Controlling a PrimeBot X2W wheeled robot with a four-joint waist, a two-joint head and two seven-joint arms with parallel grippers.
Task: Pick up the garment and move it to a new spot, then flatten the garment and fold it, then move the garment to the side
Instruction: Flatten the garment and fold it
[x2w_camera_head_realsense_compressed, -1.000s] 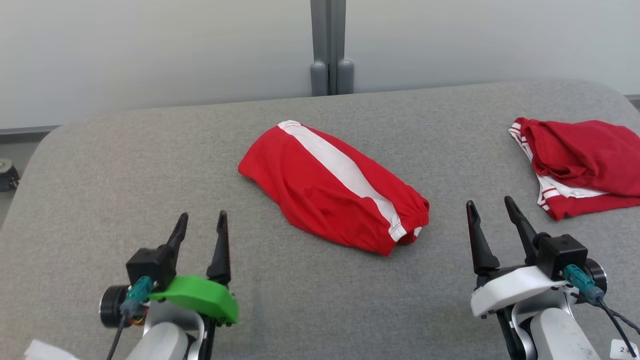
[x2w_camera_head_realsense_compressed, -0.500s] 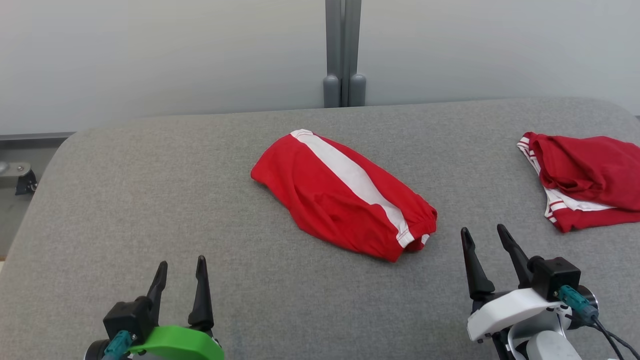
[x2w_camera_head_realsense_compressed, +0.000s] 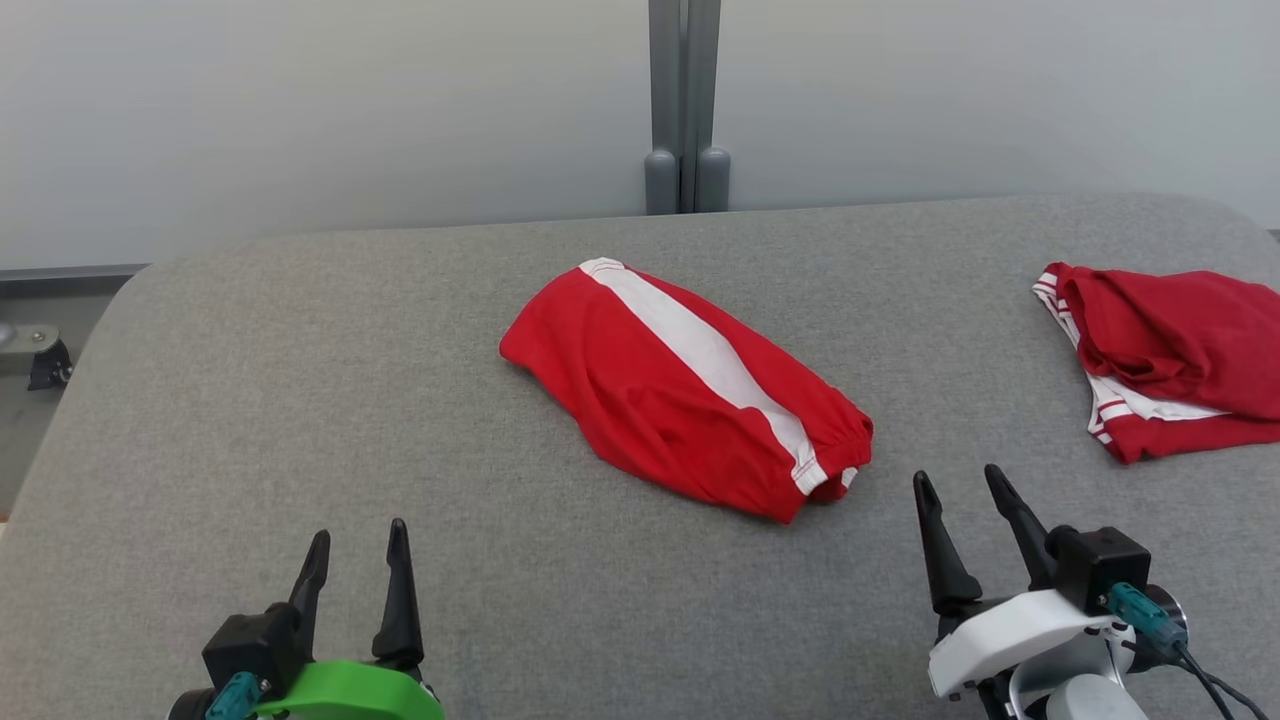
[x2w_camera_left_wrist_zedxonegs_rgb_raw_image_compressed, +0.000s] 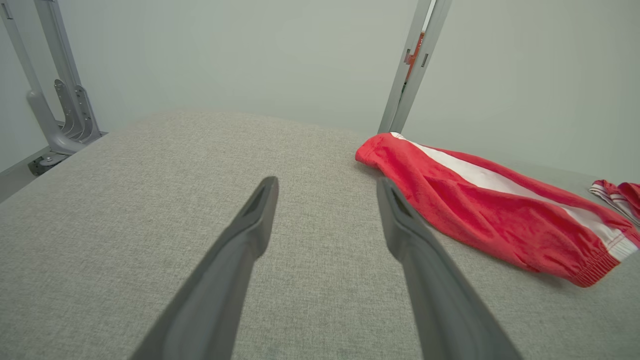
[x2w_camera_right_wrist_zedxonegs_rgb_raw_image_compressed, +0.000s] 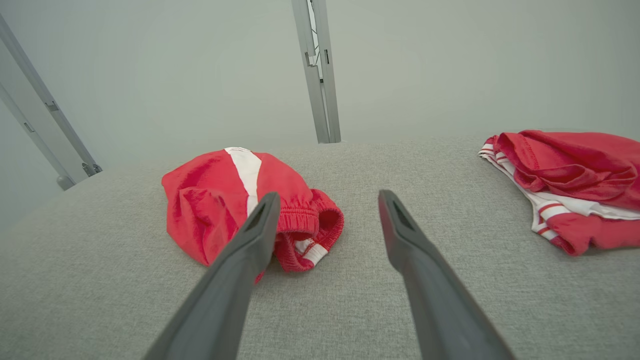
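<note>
Left end effector (x2w_camera_head_realsense_compressed: 358, 530) and right end effector (x2w_camera_head_realsense_compressed: 957, 475) hover over grey fabric counter (x2w_camera_head_realsense_compressed: 300, 400), fingers spread wide, holding nothing. Crumpled red cloth garment with white stripe (x2w_camera_head_realsense_compressed: 680, 390) lies ahead, between them, nearer the right one.

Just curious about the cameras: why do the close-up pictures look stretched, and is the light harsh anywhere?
Head view: soft even light, no glare, a thin shadow under the red garment. Left wrist view: wide-angle stretch makes the left hand loom large and the frame post lean. Right wrist view: same stretch on the right hand; the second garment is sharp.
</note>
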